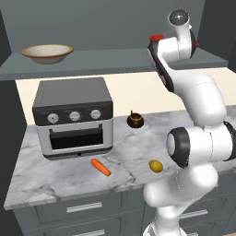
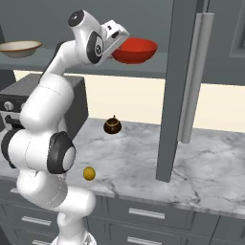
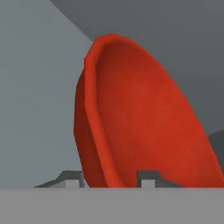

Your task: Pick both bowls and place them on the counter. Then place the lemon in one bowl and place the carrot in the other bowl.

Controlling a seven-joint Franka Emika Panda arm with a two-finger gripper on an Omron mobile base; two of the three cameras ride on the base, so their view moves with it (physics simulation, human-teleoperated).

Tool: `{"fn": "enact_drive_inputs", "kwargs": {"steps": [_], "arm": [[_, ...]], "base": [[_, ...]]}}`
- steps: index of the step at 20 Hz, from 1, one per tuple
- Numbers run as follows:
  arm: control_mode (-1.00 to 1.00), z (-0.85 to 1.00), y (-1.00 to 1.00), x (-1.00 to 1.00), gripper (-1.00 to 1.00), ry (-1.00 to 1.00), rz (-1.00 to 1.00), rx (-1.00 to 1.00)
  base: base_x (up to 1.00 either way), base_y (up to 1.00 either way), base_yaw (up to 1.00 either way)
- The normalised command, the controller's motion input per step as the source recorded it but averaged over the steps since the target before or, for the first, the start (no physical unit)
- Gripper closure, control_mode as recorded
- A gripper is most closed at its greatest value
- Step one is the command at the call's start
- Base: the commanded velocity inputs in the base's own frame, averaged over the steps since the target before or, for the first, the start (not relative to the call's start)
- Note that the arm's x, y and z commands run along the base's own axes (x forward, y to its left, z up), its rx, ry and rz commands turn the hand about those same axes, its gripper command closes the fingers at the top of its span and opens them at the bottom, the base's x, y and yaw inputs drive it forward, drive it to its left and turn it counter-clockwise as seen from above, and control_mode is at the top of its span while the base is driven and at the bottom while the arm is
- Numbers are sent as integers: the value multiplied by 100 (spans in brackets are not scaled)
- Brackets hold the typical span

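1. Right base view: arm reaches up to the grey shelf; the gripper is at the near-left rim of the red bowl, which sits on the shelf.
2. Hand view: the red bowl's wall stands between the two fingertips, one tip outside, one inside. Jaws straddle the rim, narrowed about it; whether they press it firmly, I cannot tell.
3. Left base view: arm body hides the red bowl save a red sliver by the wrist. The cream bowl sits at the left end of the shelf.
4. Left base view: carrot lies on the counter before the toaster oven, and the lemon lies to its right, apart.
5. Right base view: lemon shows beside the arm; carrot is hidden behind it.
6. Small dark pot stands on the counter behind the lemon.
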Motion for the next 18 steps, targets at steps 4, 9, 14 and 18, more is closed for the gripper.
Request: {"fn": "enact_drive_inputs", "kwargs": {"steps": [4,9,14,18], "arm": [[-100,6,32,-100,100,-12,3,0],[-100,-1,39,-100,100,-1,3,-2],[-100,-14,9,-100,100,-2,0,-8],[-100,-27,0,-100,100,0,0,-7]], "base": [[0,0,0],[0,0,0],[0,0,0],[0,0,0]]}}
